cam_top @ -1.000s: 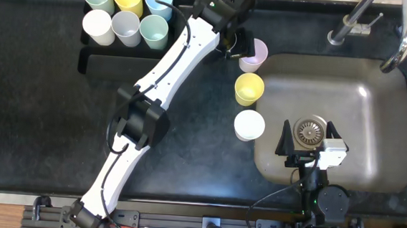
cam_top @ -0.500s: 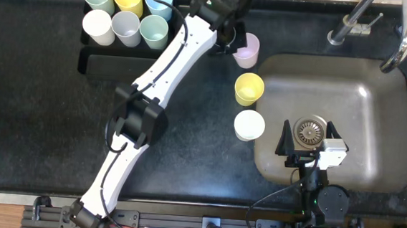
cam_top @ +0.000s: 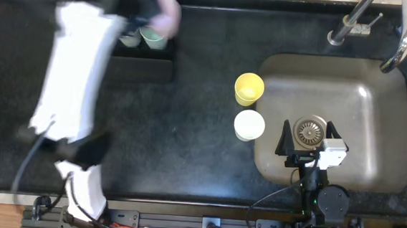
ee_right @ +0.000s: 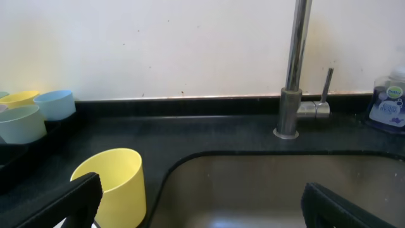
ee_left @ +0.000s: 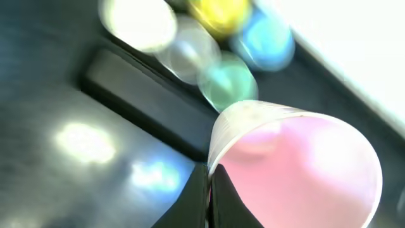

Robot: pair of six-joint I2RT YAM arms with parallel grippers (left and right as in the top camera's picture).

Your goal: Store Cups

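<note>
— Left side?
— The left gripper (ee_left: 209,182) pinches the pink cup (ee_left: 297,171) by its rim, near the tray (ee_left: 145,95) of cups (ee_left: 136,22) (the teal cup (ee_left: 228,85) is closest).
— Further right?
— A yellow cup (cam_top: 248,88) and a white cup (cam_top: 249,124) stand on the counter (cam_top: 187,141) beside the sink (cam_top: 375,126). The right gripper (cam_top: 308,138) hangs over the sink, fingers spread.

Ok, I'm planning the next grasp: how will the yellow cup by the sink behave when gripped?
The yellow cup looks like thin plastic and empty, so it is probably light and apt to flex when squeezed. It stands upright beside the sink, so a sideways nudge might tip it in.
</note>
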